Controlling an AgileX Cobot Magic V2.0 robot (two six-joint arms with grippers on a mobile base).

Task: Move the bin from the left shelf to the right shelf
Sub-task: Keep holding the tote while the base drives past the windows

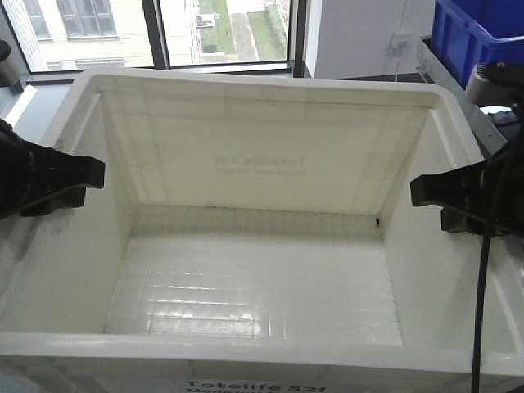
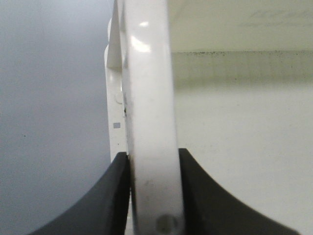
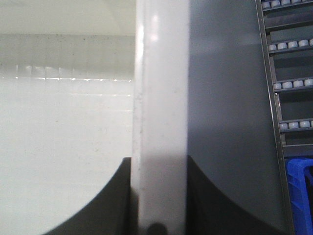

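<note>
Left gripper (image 2: 154,193) is clamped on the left side wall of the bin (image 1: 262,164), one dark finger (image 2: 110,200) outside the thick rim and the other inside. The right gripper (image 3: 159,196) pinches the right side wall the same way. The white crate hangs between them and fills the front view. What is under it cannot be seen.

It stands upright, mouth up. Its longer walls seem to run left to right across the view, so the grippers hold the two short ends, though foreshortening makes this uncertain. "Totelife 521" is printed in black on the near outer wall, cut off by the bottom edge, and shows reversed and faint through the far wall. The whole gridded floor shows, glossy with reflections.

The right wrist view shows the right shelf (image 3: 293,46) along its right edge, well apart from the held wall across a grey gap, with only a few pale roller tracks in frame. A blue crate (image 3: 301,196) sits in the lower right corner, mostly cut off. A black cable (image 1: 483,270) crosses the crate's right wall.
</note>
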